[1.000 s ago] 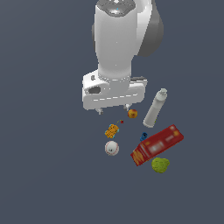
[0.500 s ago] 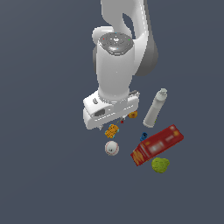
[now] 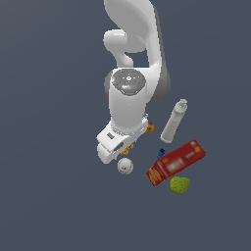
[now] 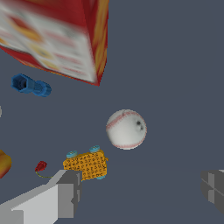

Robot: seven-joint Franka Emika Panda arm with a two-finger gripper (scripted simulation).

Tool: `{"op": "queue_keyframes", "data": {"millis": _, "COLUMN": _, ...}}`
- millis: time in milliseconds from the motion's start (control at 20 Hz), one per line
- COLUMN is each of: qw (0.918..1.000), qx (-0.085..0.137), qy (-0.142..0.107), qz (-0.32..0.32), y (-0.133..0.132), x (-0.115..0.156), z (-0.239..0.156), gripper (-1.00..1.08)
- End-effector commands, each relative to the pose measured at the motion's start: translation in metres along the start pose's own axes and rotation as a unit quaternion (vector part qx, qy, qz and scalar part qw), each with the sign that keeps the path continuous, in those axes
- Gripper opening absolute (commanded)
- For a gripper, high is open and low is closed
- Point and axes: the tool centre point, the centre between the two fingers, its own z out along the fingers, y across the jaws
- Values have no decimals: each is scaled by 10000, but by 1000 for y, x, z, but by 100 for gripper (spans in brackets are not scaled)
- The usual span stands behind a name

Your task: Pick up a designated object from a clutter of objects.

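Observation:
The designated object, a white ball (image 3: 125, 166) (image 4: 126, 129) with thin red stitch marks, lies on the floor at the near edge of the clutter. In the exterior view my hand (image 3: 112, 144) hangs just above and beside the ball, hiding the fingers. In the wrist view my gripper (image 4: 140, 190) is open, with nothing between its two grey fingers (image 4: 65, 194); the ball lies apart from them. Around it lie a yellow-orange block (image 4: 86, 164), a tiny blue piece (image 4: 30, 85) (image 3: 161, 153) and the long red box (image 4: 57, 37) (image 3: 175, 163).
A pale bottle (image 3: 174, 121) lies beyond the red box. A yellow-green lumpy ball (image 3: 180, 185) sits at the box's near side. An orange-red ball (image 3: 149, 128) peeks out beside my arm. A tiny red bit (image 4: 40, 166) lies by the block.
The hand has come down and turned, moving from over the orange-red ball to just beside the white ball. No object has moved.

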Motion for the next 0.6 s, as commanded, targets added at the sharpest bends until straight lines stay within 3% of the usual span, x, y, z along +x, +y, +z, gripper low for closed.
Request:
{"op": "queue_keyframes", "data": {"millis": 0, "qw": 9993, "qx": 12, "qy": 6, "qz": -374, "y": 2, "x": 3, "z": 14, "gripper": 100}}
{"op": "queue_keyframes", "data": {"millis": 550, "qw": 9857, "qx": 75, "qy": 82, "qz": -1684, "y": 7, "x": 11, "z": 62, "gripper": 100}}
